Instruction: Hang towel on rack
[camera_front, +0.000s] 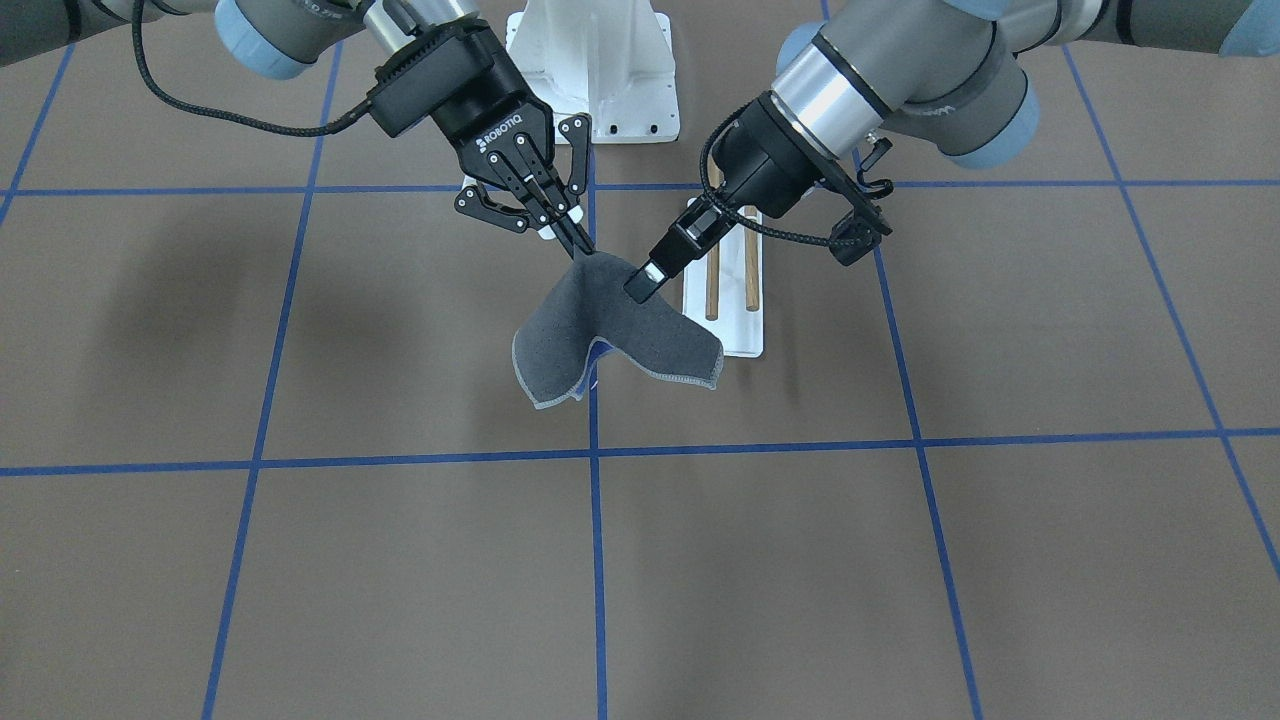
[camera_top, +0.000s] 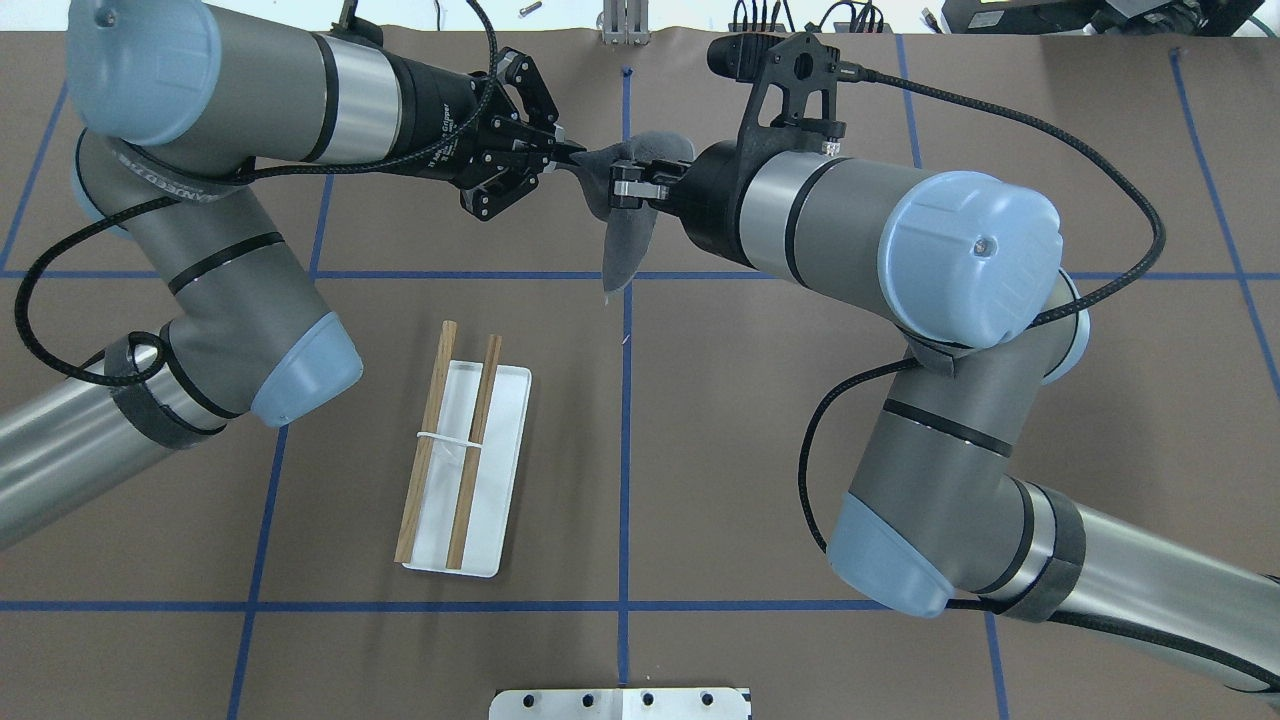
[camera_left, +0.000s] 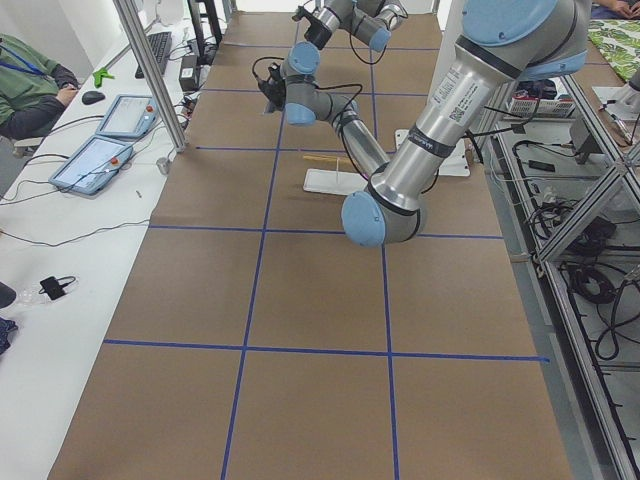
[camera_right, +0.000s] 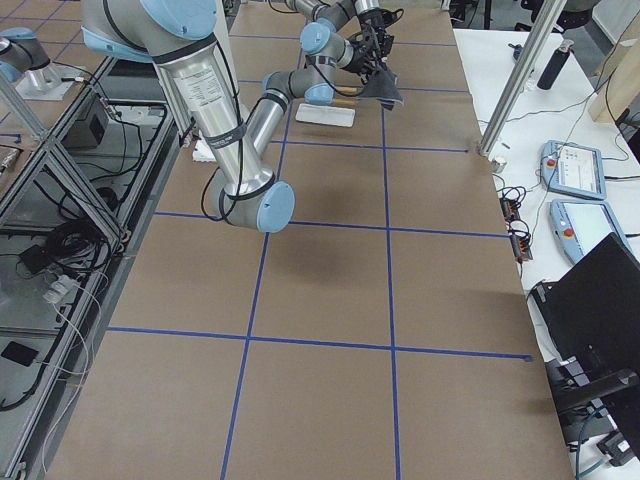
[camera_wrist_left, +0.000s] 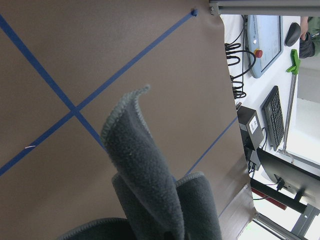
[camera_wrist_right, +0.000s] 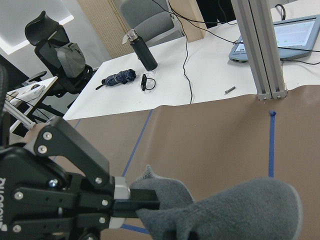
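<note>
Left end effector (camera_top: 572, 160) and right end effector (camera_top: 618, 188) pinch towel (camera_top: 625, 240) close together; best spread apart before reaching rack (camera_top: 505, 450) behind them.

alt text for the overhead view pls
Both arms meet over the far middle of the table, the left tool and right tool each pinching the dark grey towel, which hangs below them. The rack stands bare on the robot's left side.

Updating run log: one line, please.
left gripper, right gripper: shut on dark grey cloth towel, aloft | white-based wooden-dowel rack: bare
</note>
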